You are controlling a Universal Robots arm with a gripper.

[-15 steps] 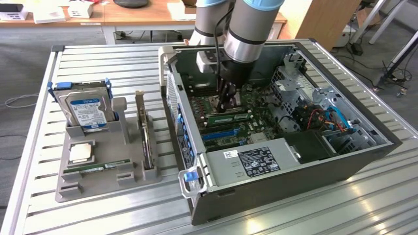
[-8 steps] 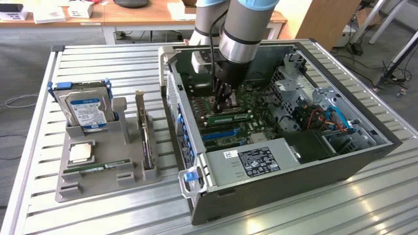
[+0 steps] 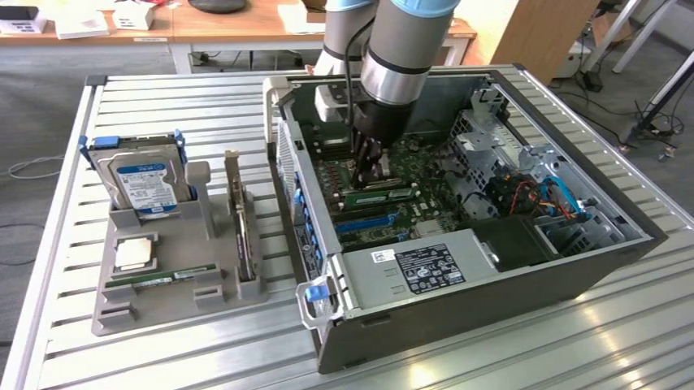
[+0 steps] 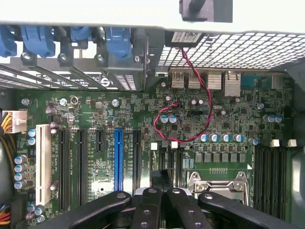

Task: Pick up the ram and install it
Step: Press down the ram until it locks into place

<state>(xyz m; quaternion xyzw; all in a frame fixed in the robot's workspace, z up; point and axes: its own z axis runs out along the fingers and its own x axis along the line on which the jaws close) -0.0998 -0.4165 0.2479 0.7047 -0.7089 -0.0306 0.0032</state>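
Ribbed, shiny metal table (image 3: 521,357); matt grey plastic holder (image 3: 174,305); glossy green motherboard (image 4: 95,109).

The gripper (image 4: 158,202) hangs over the motherboard (image 4: 143,119), its black fingers (image 4: 147,210) pressed together, nothing visibly between them. Beneath them lie the CPU socket (image 4: 217,183) and a row of memory slots (image 4: 167,160), one holding a green RAM stick. A blue slot (image 4: 118,160) stands among black ones beside a white slot (image 4: 43,162). A red-black wire (image 4: 200,95) loops across the board to the perforated case wall (image 4: 238,47).

A slatted metal counter (image 3: 162,357) gleams with pale reflected light. Behind it stand wooden desks (image 3: 233,28) on grey carpet (image 3: 38,106). A wooden panel (image 3: 542,32) and dark cables (image 3: 651,126) occupy the exterior view's right.
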